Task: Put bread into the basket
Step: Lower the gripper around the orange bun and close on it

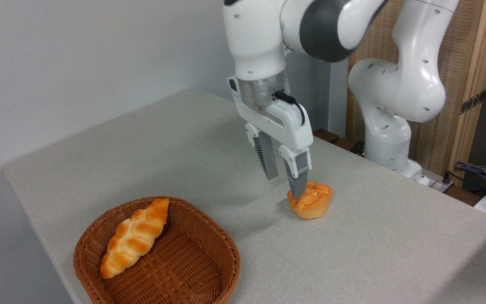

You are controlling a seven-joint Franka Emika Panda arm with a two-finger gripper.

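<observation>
The bread (311, 200), a small golden-orange bun with a knotted top, sits on the grey table right of centre. My gripper (284, 185) hangs open just left of and above it. The nearer finger (298, 179) overlaps the bun's left edge; whether it touches I cannot tell. The farther finger (268, 160) stands clear behind, with nothing between the two. The brown wicker basket (201, 270) rests at the lower left, near the table's front edge.
A long braided loaf (135, 237) lies in the left half of the basket. The arm's white base (388, 126) stands at the table's back right before a wooden panel. Cables (483, 173) lie at the far right.
</observation>
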